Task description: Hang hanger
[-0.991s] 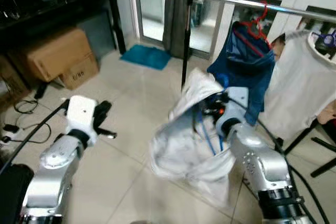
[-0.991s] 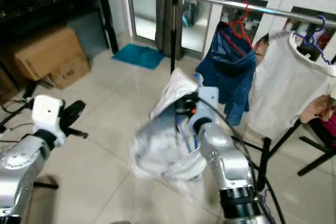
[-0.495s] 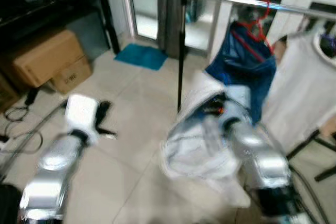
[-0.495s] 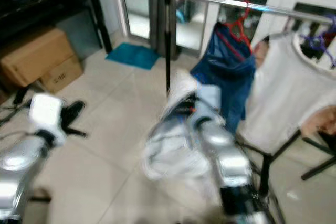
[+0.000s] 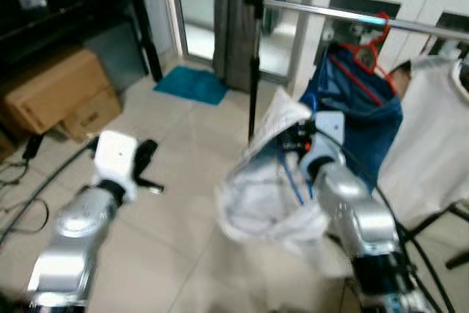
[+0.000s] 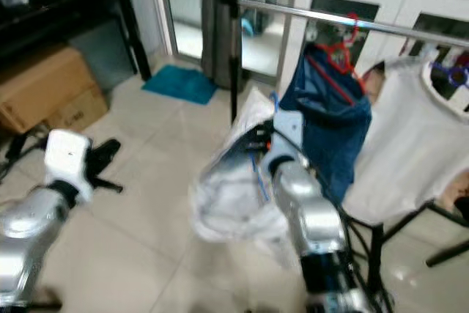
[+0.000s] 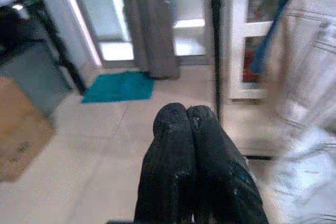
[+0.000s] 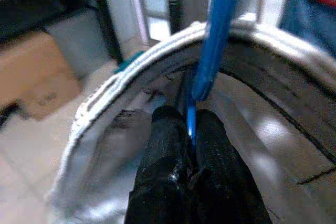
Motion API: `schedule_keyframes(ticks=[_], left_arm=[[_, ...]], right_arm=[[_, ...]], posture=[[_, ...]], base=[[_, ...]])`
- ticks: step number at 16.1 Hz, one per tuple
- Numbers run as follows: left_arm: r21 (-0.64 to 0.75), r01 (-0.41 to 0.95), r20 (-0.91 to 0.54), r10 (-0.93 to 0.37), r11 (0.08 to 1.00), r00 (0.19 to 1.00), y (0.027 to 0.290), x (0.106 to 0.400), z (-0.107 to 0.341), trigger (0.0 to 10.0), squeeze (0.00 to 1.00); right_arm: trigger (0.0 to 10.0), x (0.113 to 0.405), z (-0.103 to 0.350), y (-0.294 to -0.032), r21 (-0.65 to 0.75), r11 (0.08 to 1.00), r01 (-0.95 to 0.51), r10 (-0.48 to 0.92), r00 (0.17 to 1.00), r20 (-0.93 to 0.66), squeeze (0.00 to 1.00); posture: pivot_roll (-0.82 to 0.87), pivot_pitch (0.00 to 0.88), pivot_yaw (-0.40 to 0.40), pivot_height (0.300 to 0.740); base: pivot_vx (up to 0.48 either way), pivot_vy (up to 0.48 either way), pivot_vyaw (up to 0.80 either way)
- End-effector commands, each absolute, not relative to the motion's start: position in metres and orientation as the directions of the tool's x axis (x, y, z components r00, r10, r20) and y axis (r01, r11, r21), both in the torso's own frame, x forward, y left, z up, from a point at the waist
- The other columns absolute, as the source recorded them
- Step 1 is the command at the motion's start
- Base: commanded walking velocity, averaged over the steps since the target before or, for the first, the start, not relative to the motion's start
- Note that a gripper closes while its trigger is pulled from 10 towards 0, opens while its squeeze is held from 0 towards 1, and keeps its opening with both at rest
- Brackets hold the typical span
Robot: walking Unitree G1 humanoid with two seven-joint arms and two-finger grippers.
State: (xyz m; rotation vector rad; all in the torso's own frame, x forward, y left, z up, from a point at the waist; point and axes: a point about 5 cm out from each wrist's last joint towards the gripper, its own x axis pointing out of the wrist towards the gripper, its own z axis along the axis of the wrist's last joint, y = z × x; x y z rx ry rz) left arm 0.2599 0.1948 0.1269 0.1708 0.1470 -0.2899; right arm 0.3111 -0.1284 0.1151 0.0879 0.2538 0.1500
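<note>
Already the right tool (image 8: 190, 153) pinches the thin blue plastic hanger (image 8: 214, 35), stiff and light under its floppy white garment (image 5: 260, 196); left tool (image 7: 190, 124) pressed together.

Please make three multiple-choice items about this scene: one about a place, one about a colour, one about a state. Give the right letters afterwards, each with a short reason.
1. Where is the red hanger?
A. on the floor
B. on the metal rail
C. on the cardboard box

2. What colour is the hanger that the right claw holds?
A. blue
B. green
C. yellow

3. How is the left claw?
A. open wide
B. shut on a garment
C. shut and empty

Answers: 1 B, its hook sits over the rail. 2 A, a blue bar runs between the fingers, inside the white garment. 3 C, the two fingers touch with nothing between them.
</note>
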Motion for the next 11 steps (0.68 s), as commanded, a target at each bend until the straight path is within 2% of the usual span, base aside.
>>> schedule_keyframes(ticks=[1,11], left_arm=[[0.172,0.284,-0.167,-0.256,0.943,0.952,0.201,0.259,0.131,10.0,0.00],[0.171,0.327,-0.130,-0.307,0.930,0.943,0.192,0.265,0.136,10.0,0.00]], right_arm=[[10.0,0.317,0.133,-0.123,0.108,0.981,-0.160,0.176,0.970,-0.166,0.00],[10.0,0.321,0.145,-0.123,0.124,0.982,-0.145,0.157,0.983,-0.095,0.00]], posture=[[-0.01,0.000,0.012,0.740],[-0.01,0.000,0.014,0.740]], base=[[0.398,0.000,0.00],[0.400,0.000,0.00]])
